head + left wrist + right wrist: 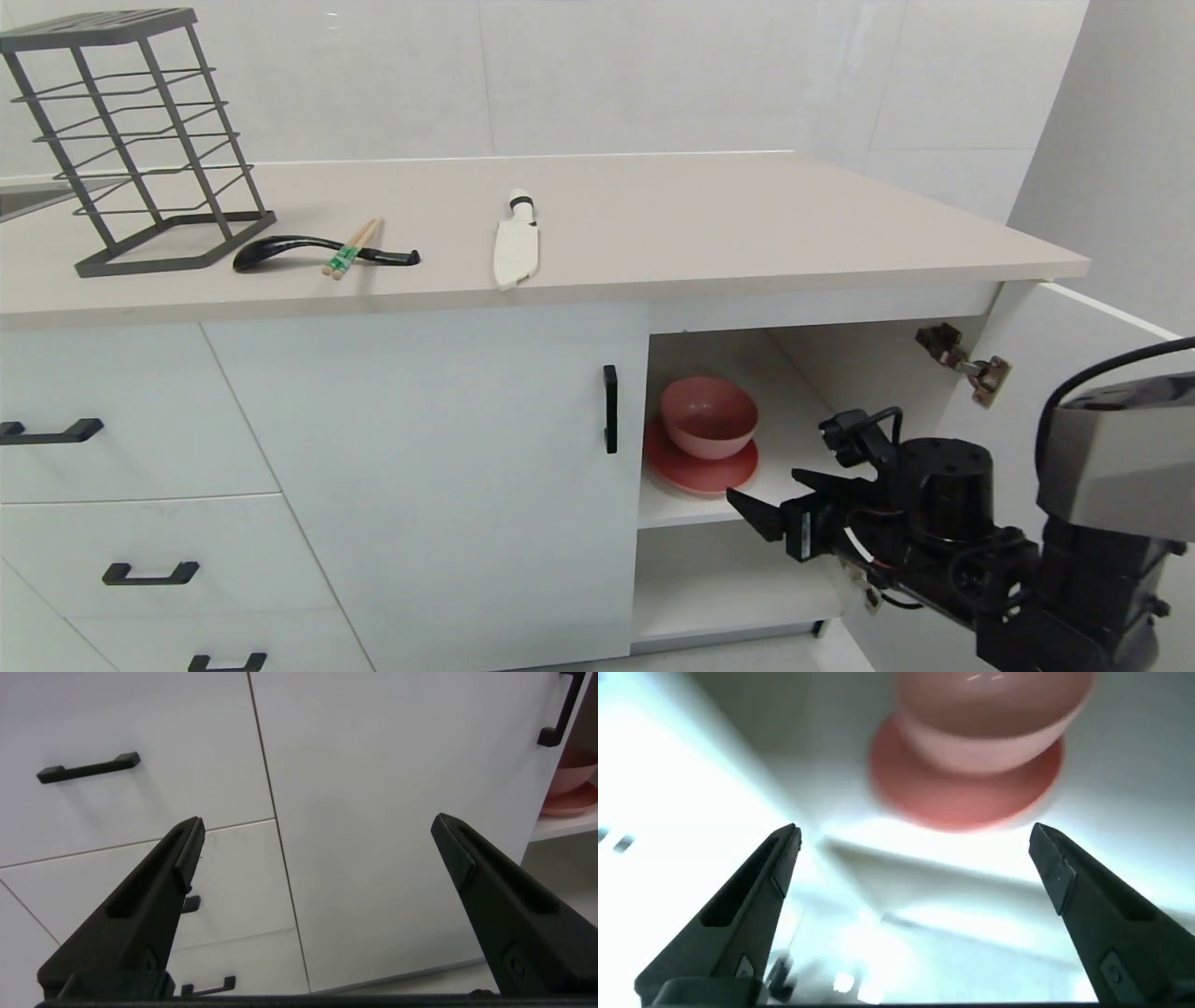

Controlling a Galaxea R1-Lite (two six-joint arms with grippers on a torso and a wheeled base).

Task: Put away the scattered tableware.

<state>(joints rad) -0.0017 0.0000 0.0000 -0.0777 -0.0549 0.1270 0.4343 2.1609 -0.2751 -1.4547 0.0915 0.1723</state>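
Note:
A pink bowl [709, 416] sits on a pink plate [700, 469] on the upper shelf of the open cabinet. My right gripper [762, 485] hovers open and empty just in front of that shelf's edge, to the right of the plate. The right wrist view has the bowl [990, 719] and plate [964, 803] just beyond the open gripper [913, 836]. On the countertop lie a black spoon [317, 250], wooden chopsticks [352, 247] across it, and a cream knife [515, 245]. My left gripper [318, 831] is open and empty, facing the white drawer fronts.
A dark wire rack [140, 140] stands at the counter's left end. The cabinet's right door [1074, 355] is swung open beside my right arm; the shut left door has a black handle [610, 409]. Drawers with black handles [149, 571] fill the left side.

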